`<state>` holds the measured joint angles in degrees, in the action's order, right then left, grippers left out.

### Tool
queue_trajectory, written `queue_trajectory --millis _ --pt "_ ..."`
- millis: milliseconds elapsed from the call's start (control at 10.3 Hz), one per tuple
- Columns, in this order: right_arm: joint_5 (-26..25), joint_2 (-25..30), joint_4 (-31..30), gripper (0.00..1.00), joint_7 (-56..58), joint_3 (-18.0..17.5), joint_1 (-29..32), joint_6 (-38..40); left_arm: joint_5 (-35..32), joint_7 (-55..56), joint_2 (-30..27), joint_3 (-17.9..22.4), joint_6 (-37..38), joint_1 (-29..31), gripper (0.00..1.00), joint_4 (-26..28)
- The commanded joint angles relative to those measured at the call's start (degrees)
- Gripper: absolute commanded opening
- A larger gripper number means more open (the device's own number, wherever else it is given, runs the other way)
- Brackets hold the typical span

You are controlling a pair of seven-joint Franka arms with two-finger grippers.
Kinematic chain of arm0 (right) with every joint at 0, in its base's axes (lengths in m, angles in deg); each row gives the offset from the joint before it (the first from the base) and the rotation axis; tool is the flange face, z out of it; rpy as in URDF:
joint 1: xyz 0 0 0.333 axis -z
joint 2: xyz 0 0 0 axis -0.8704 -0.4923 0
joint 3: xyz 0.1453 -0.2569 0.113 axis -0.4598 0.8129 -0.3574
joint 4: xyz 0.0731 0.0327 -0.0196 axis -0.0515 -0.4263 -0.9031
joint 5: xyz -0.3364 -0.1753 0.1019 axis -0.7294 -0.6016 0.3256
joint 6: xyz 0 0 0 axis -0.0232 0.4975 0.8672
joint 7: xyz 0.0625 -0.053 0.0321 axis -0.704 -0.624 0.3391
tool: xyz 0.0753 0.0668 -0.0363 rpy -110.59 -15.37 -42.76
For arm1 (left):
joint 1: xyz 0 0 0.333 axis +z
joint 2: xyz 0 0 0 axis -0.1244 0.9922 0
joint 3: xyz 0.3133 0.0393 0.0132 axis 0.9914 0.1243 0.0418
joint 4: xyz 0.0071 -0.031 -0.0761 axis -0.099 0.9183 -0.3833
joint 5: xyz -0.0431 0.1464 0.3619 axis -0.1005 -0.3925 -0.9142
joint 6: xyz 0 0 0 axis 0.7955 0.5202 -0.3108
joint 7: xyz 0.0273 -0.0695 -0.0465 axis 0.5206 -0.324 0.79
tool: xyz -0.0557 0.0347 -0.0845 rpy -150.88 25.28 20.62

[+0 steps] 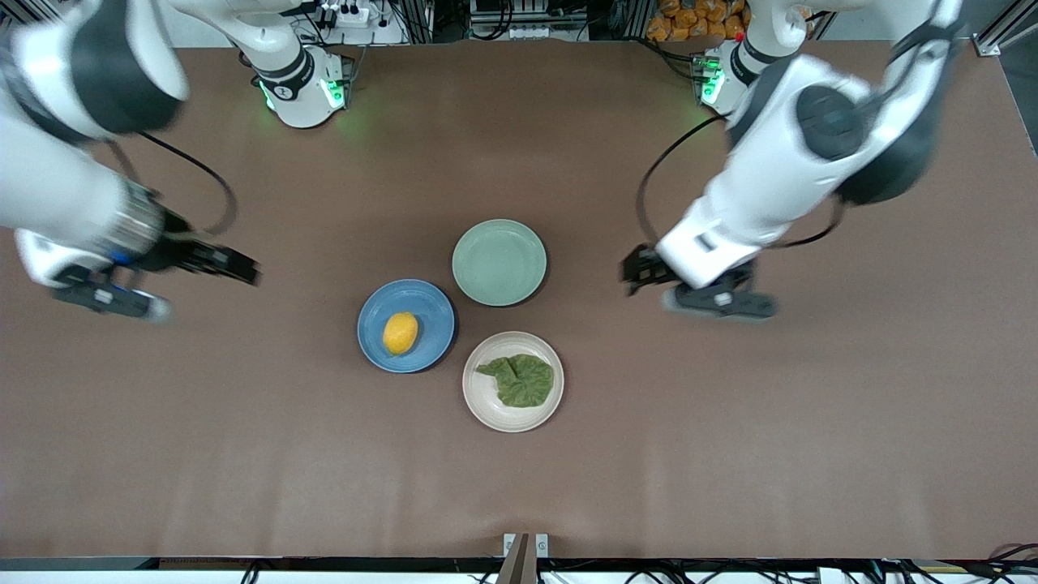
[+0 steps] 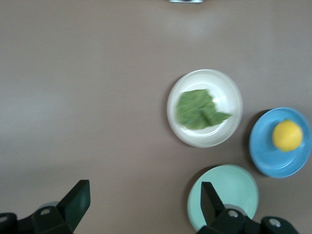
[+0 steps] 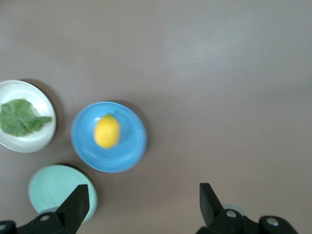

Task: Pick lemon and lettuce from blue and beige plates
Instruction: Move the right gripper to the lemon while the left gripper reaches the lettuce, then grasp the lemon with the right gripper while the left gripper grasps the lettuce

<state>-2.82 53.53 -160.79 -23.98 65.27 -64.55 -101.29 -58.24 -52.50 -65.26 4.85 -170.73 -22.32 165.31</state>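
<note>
the lemon (image 1: 401, 333) lies on the blue plate (image 1: 430, 345) and the lettuce (image 1: 519, 380) on the beige plate (image 1: 486, 405), both mid-counter (image 1: 519, 487), the beige one nearer the front camera. the left claw (image 1: 641, 272) hangs open over bare counter toward the left arm's end, wrist angled down. the right claw (image 1: 203, 284) hangs open over bare counter toward the right arm's end, forearm reaching inward

Glossy plates: blue (image 1: 405, 325), beige (image 1: 512, 381). Lemon (image 1: 401, 333) smooth skin, lettuce (image 1: 519, 379) crinkled. Table (image 1: 243, 422) matte brown.
</note>
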Motion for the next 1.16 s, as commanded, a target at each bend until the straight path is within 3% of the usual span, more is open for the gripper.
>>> queue_trajectory --millis 0,290,484,677,871,968,1065 --pt "0.3 -9.3 1.8 1.00 -11.5 -4.3 -0.9 -8.8 -6.9 0.0 12.1 0.8 -11.0 -6.9 1.00 -5.7" --pt "0.2 -17.1 1.0 1.00 -15.3 -4.4 -5.2 -14.9 -8.2 -3.2 26.1 6.3 -28.9 -16.4 1.00 -10.3" --pt "-0.3 -21.3 0.6 1.00 -16.1 -4.4 -6.3 -15.5 -8.2 -5.3 32.2 13.3 -37.4 -22.4 1.00 -11.2" --pt "-5.8 -22.4 -1.4 1.00 -16.2 -4.4 -7.2 -16.8 -8.2 -6.6 36.5 18.0 -41.2 -25.5 1.00 -12.7" --pt "-6.3 -22.6 -4.9 1.00 -16.1 -4.4 -7.2 -22.2 -8.1 -6.6 37.9 18.0 -41.6 -25.5 1.00 -13.3" --pt "-6.3 -23.2 -5.2 1.00 -16.1 -4.4 -7.3 -22.6 -8.1 -6.6 38.0 18.0 -41.6 -25.6 0.88 -13.3" --pt "-6.3 -23.8 -5.3 1.00 -16.0 -4.4 -7.3 -23.1 -8.1 -6.3 38.3 18.0 -41.6 -25.6 0.67 -13.2"
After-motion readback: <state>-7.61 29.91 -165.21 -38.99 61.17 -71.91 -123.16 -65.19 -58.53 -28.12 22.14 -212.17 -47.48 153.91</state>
